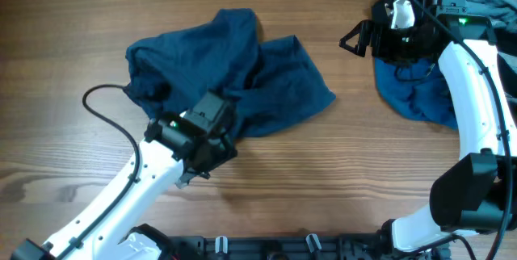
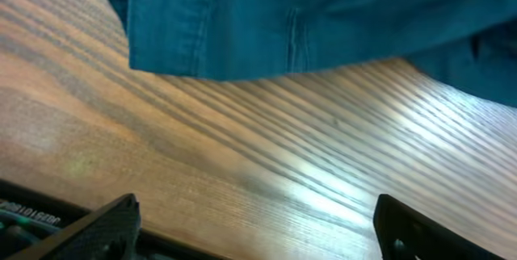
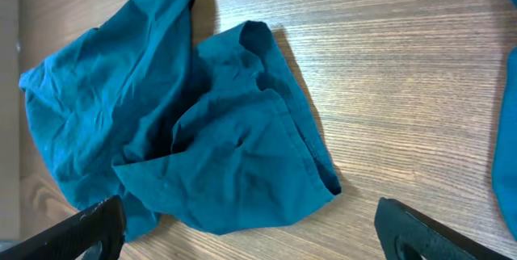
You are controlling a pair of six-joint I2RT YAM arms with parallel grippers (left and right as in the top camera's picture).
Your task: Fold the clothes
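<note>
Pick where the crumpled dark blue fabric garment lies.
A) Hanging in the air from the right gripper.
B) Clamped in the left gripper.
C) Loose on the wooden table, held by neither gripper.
C: the crumpled dark blue fabric garment spreads on the wooden table, and both the left gripper and the right gripper stand open and empty.

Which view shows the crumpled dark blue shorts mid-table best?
The right wrist view: the shorts lie nearly whole and unobstructed, with their folds clear. Overhead shows them smaller, with the left arm overlapping their lower edge. The left wrist view catches only a strip of hem.
</note>
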